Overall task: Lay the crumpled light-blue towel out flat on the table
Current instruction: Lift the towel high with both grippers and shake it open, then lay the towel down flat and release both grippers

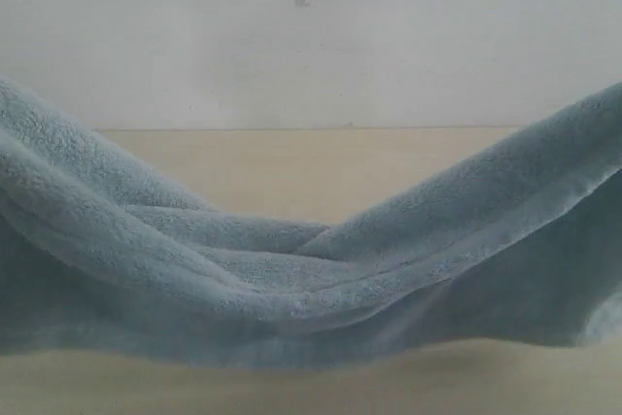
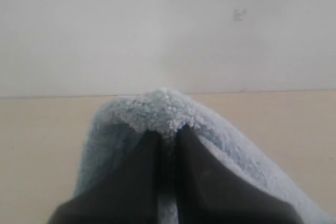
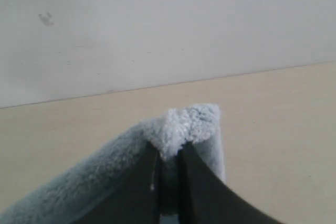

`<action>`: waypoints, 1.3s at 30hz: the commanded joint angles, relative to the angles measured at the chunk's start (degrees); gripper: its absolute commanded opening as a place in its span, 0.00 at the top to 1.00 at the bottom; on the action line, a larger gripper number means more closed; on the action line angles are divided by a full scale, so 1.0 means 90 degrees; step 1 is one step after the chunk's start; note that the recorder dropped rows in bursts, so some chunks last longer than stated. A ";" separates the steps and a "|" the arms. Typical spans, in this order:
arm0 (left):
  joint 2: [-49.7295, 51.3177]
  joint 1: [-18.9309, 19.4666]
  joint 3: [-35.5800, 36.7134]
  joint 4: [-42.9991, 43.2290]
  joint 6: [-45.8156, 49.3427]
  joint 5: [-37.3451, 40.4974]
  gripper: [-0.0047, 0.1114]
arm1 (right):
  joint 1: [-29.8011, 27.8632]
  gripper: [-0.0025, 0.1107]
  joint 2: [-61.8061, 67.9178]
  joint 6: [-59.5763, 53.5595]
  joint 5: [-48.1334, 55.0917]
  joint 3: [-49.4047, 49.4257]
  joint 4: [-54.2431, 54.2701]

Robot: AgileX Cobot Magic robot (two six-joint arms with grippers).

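The light-blue towel (image 1: 292,279) hangs in a sagging swag across the exterior view, its two ends rising out of frame at left and right and its folded middle drooping low over the beige table (image 1: 321,167). Neither gripper shows in that view. In the left wrist view my left gripper (image 2: 168,135) is shut on a bunched edge of the towel (image 2: 157,108), which drapes over both dark fingers (image 2: 144,177). My right gripper (image 3: 170,150) is likewise shut on a tuft of towel (image 3: 184,121), the cloth trailing away from it.
A white-grey wall (image 1: 311,36) with a small mark stands behind the table's far edge. Bare table surface (image 1: 311,391) shows in front of the hanging towel and beyond it.
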 commanded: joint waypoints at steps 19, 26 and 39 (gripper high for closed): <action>0.4597 0.0021 -0.2418 0.1325 -0.0516 0.3348 0.93 | 0.0570 0.98 0.3658 0.1221 0.1092 -0.1310 -0.2616; 0.4912 0.0021 -0.0930 0.1531 -0.0809 0.2661 0.93 | 0.0570 0.98 0.3658 0.1681 0.0627 0.0360 -0.2966; 0.4912 0.0010 -0.0543 0.1828 -0.0809 0.2612 0.93 | 0.0570 0.97 0.3658 0.2697 0.0438 0.0620 -0.3588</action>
